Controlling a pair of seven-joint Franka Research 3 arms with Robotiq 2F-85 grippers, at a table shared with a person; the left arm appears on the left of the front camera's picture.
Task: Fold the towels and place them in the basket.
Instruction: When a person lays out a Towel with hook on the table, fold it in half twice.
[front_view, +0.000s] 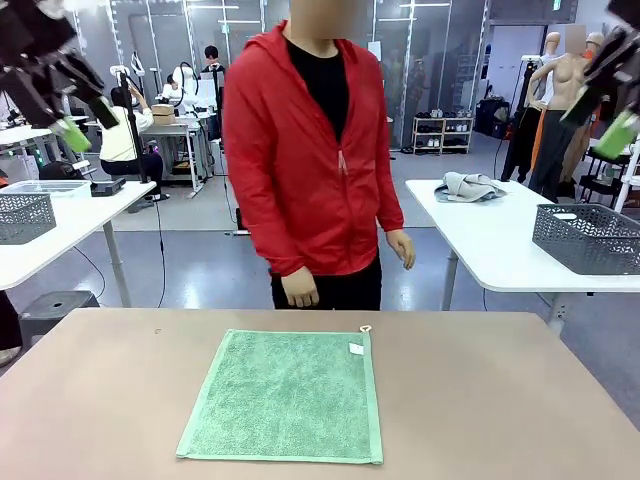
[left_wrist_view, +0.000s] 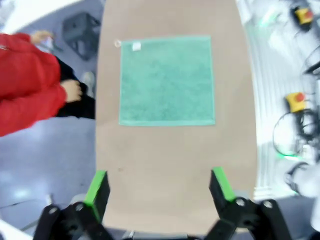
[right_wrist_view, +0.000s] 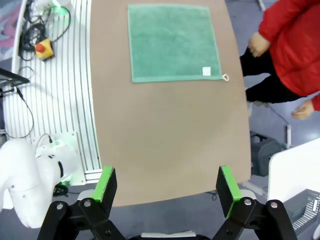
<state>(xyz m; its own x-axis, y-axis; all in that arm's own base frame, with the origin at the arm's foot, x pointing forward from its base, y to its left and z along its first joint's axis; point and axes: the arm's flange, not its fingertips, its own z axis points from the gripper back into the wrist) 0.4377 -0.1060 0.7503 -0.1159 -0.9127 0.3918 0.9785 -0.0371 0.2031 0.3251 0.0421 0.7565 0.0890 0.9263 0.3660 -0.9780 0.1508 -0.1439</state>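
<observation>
One mint green towel (front_view: 285, 395) lies flat and unfolded on the brown table (front_view: 500, 400), its small loop (front_view: 366, 328) at the far right corner. The baskets are on the neighbouring white tables. My left gripper (front_view: 88, 122) hangs high at the upper left, open and holding nothing. High at the upper right, my right gripper (front_view: 600, 120) is open too. In the left wrist view the towel (left_wrist_view: 166, 80) lies well beyond the spread fingers of the left gripper (left_wrist_view: 160, 187). The right wrist view likewise shows the towel (right_wrist_view: 172, 42) far ahead of the right gripper (right_wrist_view: 167, 187).
A person in a red jacket (front_view: 305, 150) stands at the table's far edge, one hand (front_view: 300, 290) hanging just above it. Neighbouring white tables carry grey mesh bins at the left (front_view: 25, 215) and right (front_view: 588, 237), and a crumpled grey cloth (front_view: 470, 186).
</observation>
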